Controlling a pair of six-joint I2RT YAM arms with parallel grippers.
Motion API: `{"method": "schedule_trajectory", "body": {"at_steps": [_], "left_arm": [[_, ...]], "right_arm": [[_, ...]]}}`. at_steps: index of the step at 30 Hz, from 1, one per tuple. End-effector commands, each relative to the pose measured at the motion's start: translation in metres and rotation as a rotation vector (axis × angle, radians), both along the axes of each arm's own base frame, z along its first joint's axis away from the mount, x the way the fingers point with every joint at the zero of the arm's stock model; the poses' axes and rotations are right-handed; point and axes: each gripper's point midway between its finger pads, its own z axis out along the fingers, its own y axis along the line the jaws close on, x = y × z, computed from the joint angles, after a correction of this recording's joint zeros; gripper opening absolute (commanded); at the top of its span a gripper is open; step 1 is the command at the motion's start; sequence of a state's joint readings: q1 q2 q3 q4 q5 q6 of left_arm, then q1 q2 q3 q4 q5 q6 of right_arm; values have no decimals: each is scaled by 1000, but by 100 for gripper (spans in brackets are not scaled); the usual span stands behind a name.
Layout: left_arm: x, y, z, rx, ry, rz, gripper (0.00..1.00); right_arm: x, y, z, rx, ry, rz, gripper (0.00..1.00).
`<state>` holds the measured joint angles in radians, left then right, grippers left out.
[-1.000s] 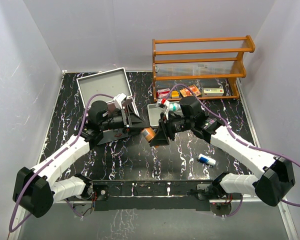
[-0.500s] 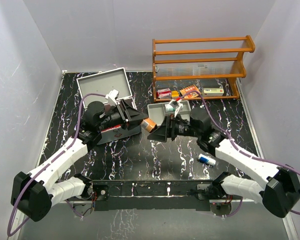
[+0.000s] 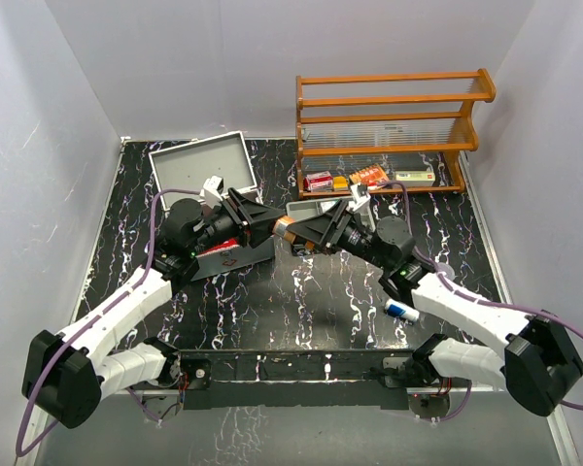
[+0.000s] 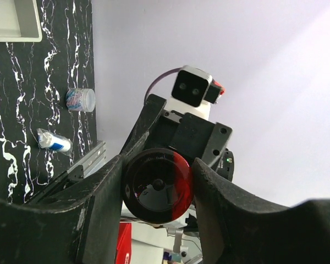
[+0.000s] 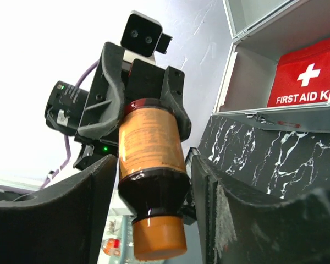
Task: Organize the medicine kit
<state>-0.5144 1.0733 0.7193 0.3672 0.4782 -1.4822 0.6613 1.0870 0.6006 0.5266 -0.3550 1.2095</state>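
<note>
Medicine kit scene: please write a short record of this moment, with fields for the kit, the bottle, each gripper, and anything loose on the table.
kit: medicine kit, lid open, red first-aid pouch inside
bottle: brown bottle, orange label and cap, held off the table between the two arms
left gripper: closed on the bottle's base
right gripper: fingers on either side of the cap end; contact cannot be told
loose on table: blue-white tube, lying on its side
</note>
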Motion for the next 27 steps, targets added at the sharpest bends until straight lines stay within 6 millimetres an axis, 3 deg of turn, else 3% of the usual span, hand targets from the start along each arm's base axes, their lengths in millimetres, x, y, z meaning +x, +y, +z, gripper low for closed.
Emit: {"method": "schedule_trajectory", "body": {"at_steps": [1, 4, 6, 9, 12, 15, 20, 23, 27], "left_arm": [[-2, 1, 19, -53, -35, 8, 30], [-3, 2, 12, -37, -19, 13, 38], [-4, 5, 7, -9, -7, 22, 53], [-3, 19, -12, 140, 7, 85, 74], [-3, 45, -26, 338, -6, 175, 85], [-5, 78, -36, 535, -44, 258, 89], [-14, 118, -43, 755, -101, 319, 89], [-19, 131, -42, 825, -131, 329, 89], [-24, 135, -40, 861, -146, 307, 89]], "right_arm": [[5, 6, 44, 118, -47, 5, 48], [5, 8, 41, 113, -30, 17, 35], [8, 7, 34, 88, -13, 3, 30], [15, 0, 20, 5, 2, -10, 28], [29, -18, -4, -121, 56, -22, 28], [42, -45, -31, -243, 116, -25, 28], [57, -96, -95, -468, 304, -11, 29], [70, -124, -126, -578, 374, -58, 27], [90, -139, -151, -645, 433, -85, 26]]}}
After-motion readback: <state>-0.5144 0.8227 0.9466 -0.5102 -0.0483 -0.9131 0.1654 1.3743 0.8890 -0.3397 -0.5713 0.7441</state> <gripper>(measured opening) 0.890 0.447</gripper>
